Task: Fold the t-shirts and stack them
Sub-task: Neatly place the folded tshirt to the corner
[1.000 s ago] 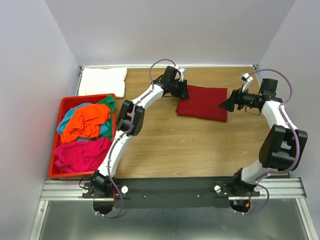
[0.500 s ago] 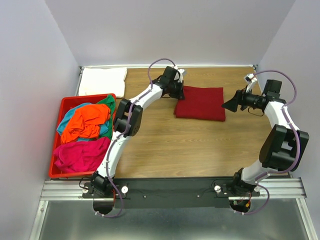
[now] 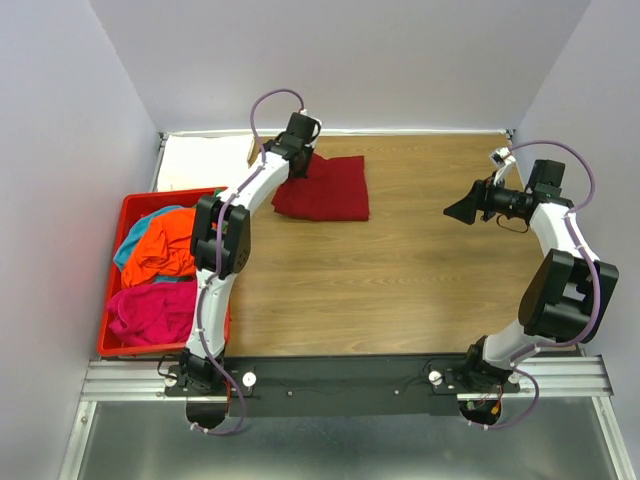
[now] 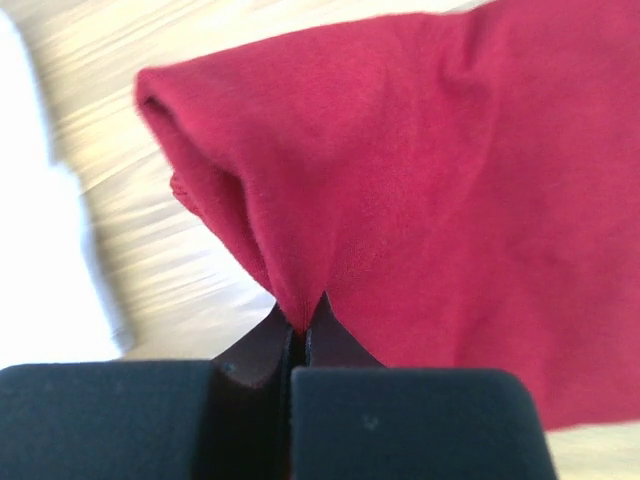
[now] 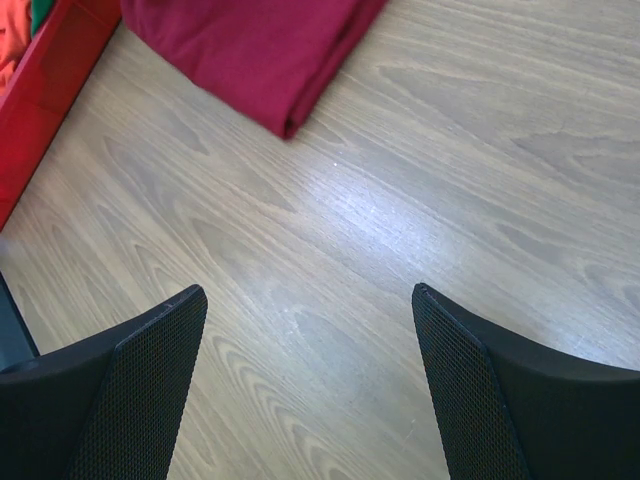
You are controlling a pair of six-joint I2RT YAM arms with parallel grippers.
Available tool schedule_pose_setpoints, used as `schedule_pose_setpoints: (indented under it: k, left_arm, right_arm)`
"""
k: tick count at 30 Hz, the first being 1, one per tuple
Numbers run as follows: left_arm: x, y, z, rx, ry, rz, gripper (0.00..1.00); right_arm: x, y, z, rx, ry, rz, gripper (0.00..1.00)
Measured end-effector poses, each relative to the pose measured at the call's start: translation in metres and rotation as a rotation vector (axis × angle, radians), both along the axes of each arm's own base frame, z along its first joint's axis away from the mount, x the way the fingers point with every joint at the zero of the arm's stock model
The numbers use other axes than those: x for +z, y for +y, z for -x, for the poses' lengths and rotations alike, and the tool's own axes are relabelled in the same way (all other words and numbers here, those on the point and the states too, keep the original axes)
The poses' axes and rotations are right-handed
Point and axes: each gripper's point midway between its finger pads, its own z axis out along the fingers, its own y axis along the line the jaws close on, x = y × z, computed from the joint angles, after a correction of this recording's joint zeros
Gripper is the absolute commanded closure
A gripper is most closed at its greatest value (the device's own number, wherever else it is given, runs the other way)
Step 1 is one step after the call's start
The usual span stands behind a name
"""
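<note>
A folded dark red t-shirt (image 3: 330, 190) lies at the back of the table, left of centre. My left gripper (image 3: 297, 150) is shut on a pinch of its cloth at the left edge; in the left wrist view the jaws (image 4: 298, 330) are pressed together on the dark red t-shirt (image 4: 420, 190). A folded white t-shirt (image 3: 205, 162) lies flat in the back left corner, just beside that grip. My right gripper (image 3: 458, 210) hovers open over bare wood at the right; its wrist view shows the gripper (image 5: 308, 292) with nothing between the fingers.
A red plastic bin (image 3: 160, 197) at the left edge holds crumpled orange (image 3: 165, 245), magenta (image 3: 160, 305) and teal (image 3: 122, 252) t-shirts. The left arm stretches over the bin's right side. Walls close the table at the back and sides.
My left gripper has shut on the dark red t-shirt and dragged it left, close to the white one. The right gripper has kept still and stays open.
</note>
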Motion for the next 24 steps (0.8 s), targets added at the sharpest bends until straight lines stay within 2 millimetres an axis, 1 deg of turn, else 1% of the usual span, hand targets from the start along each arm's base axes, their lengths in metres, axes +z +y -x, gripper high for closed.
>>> schedule_pose_setpoints:
  k: [3,8,10,12,19,24]
  left_arm:
    - [-0.003,0.033,-0.004,0.061,0.000,-0.085,1.00]
    - [0.013,0.059,-0.015,0.119,-0.050,-0.169,1.00]
    - [0.018,0.066,-0.019,0.136,-0.070,-0.190,1.00]
    - [0.021,0.074,-0.022,0.152,-0.079,-0.212,1.00]
    - [0.028,0.122,-0.030,0.246,-0.098,-0.292,1.00]
    - [0.034,0.146,-0.034,0.291,-0.114,-0.339,1.00]
  right_arm:
    - [0.000,0.000,0.000,0.002,0.000,-0.003,0.11]
    - [0.002,0.002,0.002,0.004,0.003,-0.006,0.11]
    - [0.005,0.002,0.003,0.005,-0.005,-0.004,0.11]
    - [0.008,0.002,0.004,0.006,-0.012,-0.003,0.11]
    - [0.010,0.003,0.005,0.012,-0.020,-0.004,0.11]
    - [0.010,0.004,0.007,0.019,-0.016,-0.012,0.11]
